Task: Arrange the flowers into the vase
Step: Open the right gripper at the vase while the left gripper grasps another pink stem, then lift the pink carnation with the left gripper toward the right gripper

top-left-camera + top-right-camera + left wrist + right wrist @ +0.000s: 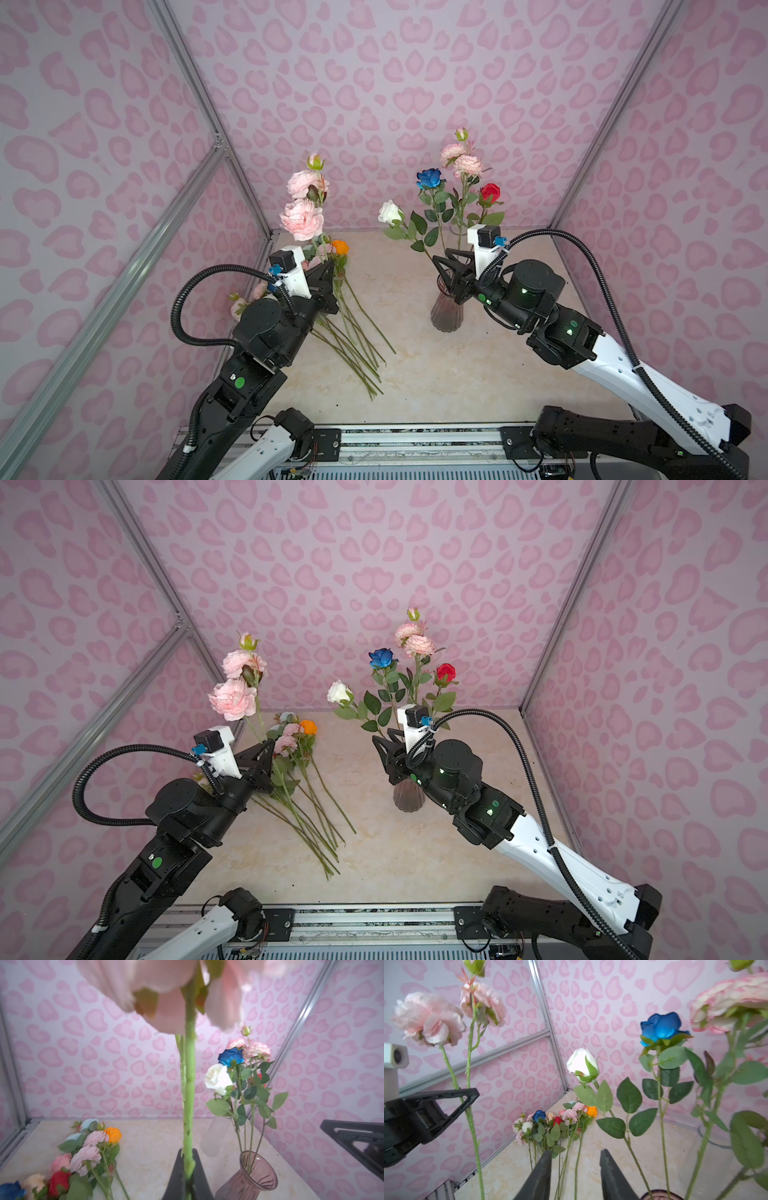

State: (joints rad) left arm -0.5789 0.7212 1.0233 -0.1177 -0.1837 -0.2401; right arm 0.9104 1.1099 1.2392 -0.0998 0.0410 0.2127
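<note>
Pink peony stem [302,218] is clamped upright in our left hand [266,758] above the spare flowers [353,332] lying far-left on the tabletop [415,374], right hand [575,1157] empty w/ jaws apart by the vase [446,309] at right, so transfer step: next we prob. must swing it across & thread its end into the crowded neck.

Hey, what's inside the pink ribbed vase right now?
The pink vase holds the green stems of a white rose, blue rose, red rose and pink peony spray. Its ribbed tinted glass hides the stem ends.
</note>
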